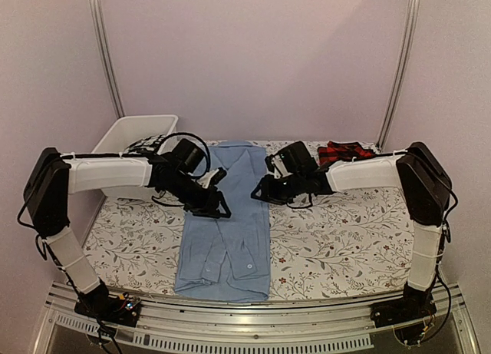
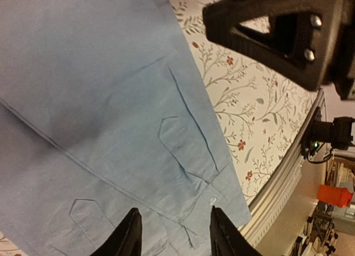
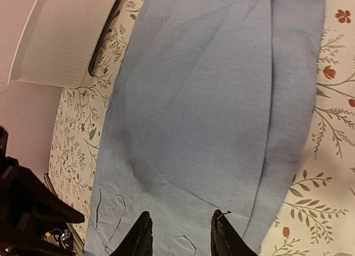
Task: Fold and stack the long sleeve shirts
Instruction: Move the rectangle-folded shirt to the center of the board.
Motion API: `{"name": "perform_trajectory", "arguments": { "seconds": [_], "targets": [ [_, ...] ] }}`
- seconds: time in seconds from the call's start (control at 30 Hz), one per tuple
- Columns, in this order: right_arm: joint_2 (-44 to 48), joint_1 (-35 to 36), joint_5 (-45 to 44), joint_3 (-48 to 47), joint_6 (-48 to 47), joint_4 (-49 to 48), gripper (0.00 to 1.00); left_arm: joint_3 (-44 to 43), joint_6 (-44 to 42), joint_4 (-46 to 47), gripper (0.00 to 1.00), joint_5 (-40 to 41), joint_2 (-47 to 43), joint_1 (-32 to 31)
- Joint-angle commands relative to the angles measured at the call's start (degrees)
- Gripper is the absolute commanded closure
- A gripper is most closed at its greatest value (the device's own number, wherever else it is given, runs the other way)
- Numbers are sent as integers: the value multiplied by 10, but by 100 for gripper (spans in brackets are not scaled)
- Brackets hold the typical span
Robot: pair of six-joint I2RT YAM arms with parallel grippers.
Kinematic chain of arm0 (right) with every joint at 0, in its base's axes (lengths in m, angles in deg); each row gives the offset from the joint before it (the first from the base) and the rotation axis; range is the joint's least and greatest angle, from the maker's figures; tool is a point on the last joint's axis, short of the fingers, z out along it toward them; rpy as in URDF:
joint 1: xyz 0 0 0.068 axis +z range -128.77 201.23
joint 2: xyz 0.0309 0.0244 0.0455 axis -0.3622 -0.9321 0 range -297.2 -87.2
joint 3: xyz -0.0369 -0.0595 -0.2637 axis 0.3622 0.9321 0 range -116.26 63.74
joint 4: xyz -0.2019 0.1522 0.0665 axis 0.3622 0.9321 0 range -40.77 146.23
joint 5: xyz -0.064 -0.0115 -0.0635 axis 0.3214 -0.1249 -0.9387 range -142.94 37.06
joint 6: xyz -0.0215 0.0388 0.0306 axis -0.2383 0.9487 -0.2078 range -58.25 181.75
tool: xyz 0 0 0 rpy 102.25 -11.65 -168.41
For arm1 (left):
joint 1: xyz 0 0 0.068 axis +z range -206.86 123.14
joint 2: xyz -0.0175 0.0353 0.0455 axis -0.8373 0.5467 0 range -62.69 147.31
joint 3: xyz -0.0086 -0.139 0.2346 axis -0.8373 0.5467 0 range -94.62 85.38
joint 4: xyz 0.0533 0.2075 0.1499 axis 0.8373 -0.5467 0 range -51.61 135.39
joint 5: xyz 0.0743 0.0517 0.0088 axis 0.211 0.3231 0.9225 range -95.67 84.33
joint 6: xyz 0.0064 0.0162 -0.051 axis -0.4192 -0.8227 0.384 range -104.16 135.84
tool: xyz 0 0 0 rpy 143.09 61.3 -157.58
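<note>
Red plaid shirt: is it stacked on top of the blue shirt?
No, the red plaid shirt lies by itself at the back right, apart from the blue shirt.

You have bare tablecloth (image 1: 330,239) on both sides of the light blue shirt (image 1: 226,239) to pass. White bin (image 1: 123,135) blocks back-left, plaid shirt (image 1: 345,151) back-right. Left gripper (image 1: 219,210) and right gripper (image 1: 256,194) crowd mid-shirt, close together.

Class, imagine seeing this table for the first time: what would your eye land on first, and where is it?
A light blue shirt lies lengthwise down the middle of the floral table, sleeves folded in. The left gripper and right gripper hover open over its upper half, one from each side. A red-and-black plaid shirt lies at the far right, a white bin at the far left.
</note>
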Motion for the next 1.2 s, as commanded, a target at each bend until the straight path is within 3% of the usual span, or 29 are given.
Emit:
{"name": "perform_trajectory", "arguments": {
  "seconds": [0.0,0.17,0.33,0.5,0.8,1.17],
  "targets": [
    [-50,26,39,-52,8,-21,68,32,37,42,59,73,10,37],
    [-108,26,47,-83,26,-38,73,6,46,103,62,85,45,62],
    [-155,16,50,-100,41,-73,75,-50,58,111,70,172,98,74],
    [-174,5,47,-87,57,-83,76,-80,64,107,72,191,163,82],
    [-163,-25,44,-29,61,-101,76,-138,93,106,75,173,243,75],
    [-103,-73,45,57,40,-119,76,-271,120,75,76,156,327,41]
  ]
}}
